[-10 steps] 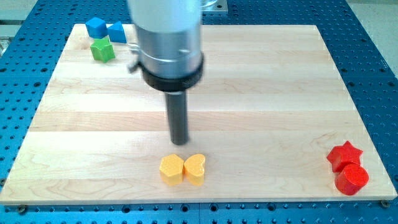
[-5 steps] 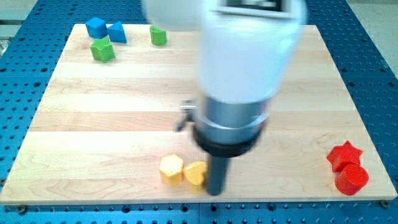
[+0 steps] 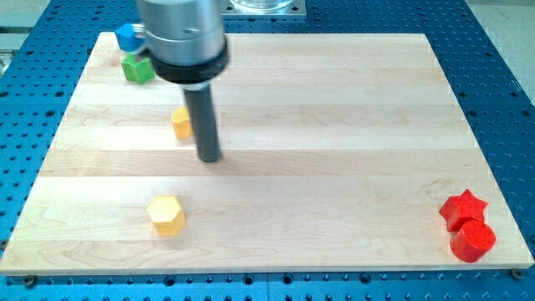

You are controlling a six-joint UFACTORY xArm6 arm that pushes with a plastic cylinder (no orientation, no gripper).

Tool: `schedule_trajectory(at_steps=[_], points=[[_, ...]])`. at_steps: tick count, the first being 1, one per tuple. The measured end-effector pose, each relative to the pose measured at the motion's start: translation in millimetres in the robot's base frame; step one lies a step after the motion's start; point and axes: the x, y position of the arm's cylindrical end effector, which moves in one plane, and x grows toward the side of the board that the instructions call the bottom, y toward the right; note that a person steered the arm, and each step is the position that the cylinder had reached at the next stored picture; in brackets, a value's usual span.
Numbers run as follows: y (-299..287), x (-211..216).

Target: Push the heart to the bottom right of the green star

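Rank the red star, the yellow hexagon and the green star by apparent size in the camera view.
1. red star
2. yellow hexagon, close to the red star; both sit near the view's bottom
3. green star, smallest, but farther up and partly hidden by the arm, so unsure

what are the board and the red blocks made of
The board looks like pale wood with a smooth, matt finish: glued strips with faint grain lines show across it. The red star and the red cylinder look like moulded plastic, perhaps painted wood: uniform saturated colour, no grain, soft highlights on their tops.
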Motion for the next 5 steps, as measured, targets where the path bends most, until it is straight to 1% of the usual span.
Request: schedule_trajectory(at_steps=[1, 2, 3, 5], points=[[-11, -42], [-79, -43], [-97, -74], [-112, -47]])
